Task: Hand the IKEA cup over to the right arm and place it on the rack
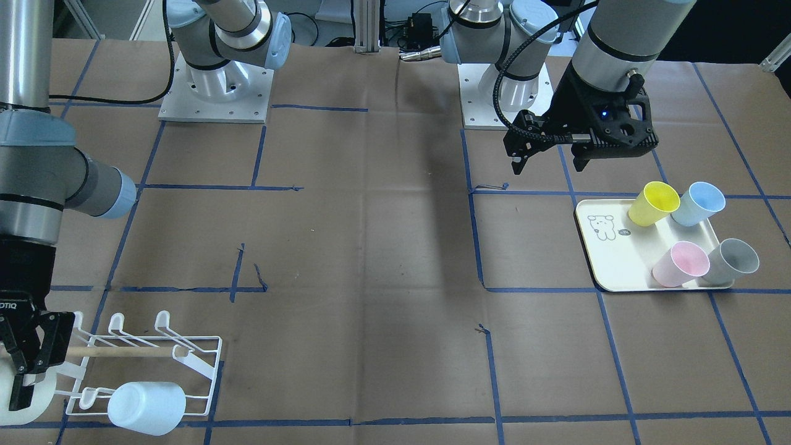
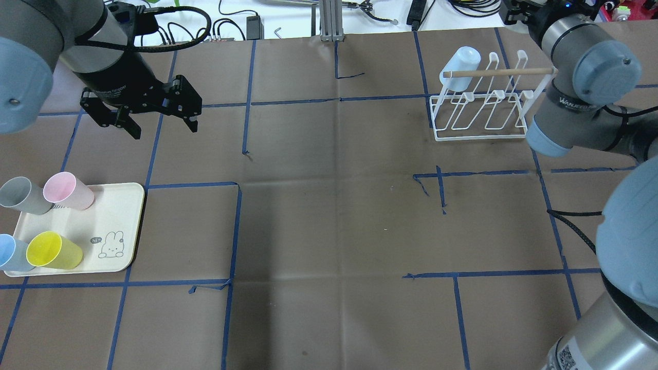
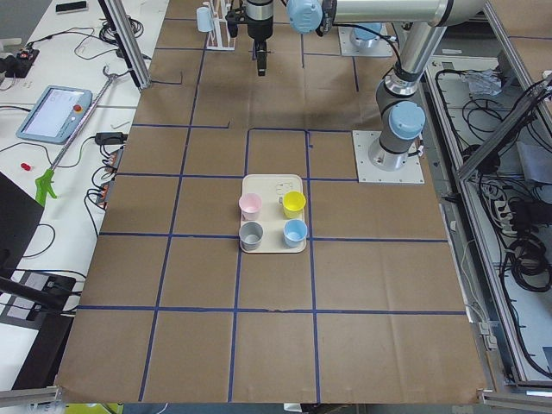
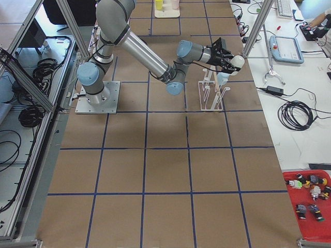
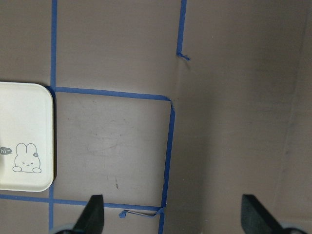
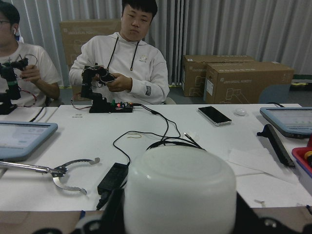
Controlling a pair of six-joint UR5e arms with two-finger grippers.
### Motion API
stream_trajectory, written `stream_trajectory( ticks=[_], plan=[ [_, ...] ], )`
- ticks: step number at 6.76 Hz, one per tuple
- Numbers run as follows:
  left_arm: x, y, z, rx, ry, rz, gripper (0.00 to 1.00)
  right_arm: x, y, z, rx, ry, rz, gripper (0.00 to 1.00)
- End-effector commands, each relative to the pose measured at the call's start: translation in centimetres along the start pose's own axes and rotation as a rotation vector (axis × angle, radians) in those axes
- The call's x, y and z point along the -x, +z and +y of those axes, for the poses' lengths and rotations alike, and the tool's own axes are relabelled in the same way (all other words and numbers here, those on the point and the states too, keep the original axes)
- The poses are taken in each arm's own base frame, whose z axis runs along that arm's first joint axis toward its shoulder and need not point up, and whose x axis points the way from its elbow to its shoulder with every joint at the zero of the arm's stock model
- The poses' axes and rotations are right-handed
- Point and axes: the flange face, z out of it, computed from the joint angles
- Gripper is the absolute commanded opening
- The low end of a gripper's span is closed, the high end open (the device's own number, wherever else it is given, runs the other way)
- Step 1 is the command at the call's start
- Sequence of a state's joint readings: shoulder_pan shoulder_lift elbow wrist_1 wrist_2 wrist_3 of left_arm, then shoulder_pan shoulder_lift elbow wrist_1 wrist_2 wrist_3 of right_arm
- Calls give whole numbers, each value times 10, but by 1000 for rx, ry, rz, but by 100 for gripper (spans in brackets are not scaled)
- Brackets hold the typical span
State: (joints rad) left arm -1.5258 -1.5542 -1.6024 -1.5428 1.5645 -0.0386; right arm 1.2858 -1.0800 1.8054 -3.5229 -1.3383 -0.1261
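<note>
My right gripper (image 1: 28, 374) is shut on a white cup (image 6: 179, 195), held upside down just beside the white wire rack (image 1: 154, 364) at its wooden-dowel end. The cup also shows in the front view (image 1: 21, 405) and the right side view (image 4: 237, 63). A pale blue cup (image 2: 460, 61) hangs upturned on one rack prong. My left gripper (image 2: 157, 123) is open and empty, hovering above the table behind the cream tray (image 2: 121, 226). Its fingertips (image 5: 95, 214) show wide apart over bare table.
The tray (image 1: 609, 259) with a rabbit drawing holds several cups: yellow (image 1: 653, 204), blue (image 1: 698, 204), pink (image 1: 681, 264) and grey (image 1: 733, 261). Blue tape lines cross the brown table. Operators sit at a white desk beyond the rack.
</note>
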Motion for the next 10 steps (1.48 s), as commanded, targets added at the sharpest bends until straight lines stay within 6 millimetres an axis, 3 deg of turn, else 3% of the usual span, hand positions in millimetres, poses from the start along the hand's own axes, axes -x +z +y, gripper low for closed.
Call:
stream_trajectory(
  ticks=[1,4,8,9,10],
  plan=[
    [0,-4,3,-9,4,0,99,-23,11,17,53,-111,39,20],
    [0,1,-1,1,-2,0,99,-24,29,45,86,-101,30,20],
    [0,1,-3,-5,-4,2,99,-19,27,68,136,-88,19,22],
    [-1,1,-3,-7,-4,2,99,-19,26,69,140,-85,17,40],
    [-1,1,-3,-7,-4,2,99,-19,27,69,144,-72,17,99]
  ],
)
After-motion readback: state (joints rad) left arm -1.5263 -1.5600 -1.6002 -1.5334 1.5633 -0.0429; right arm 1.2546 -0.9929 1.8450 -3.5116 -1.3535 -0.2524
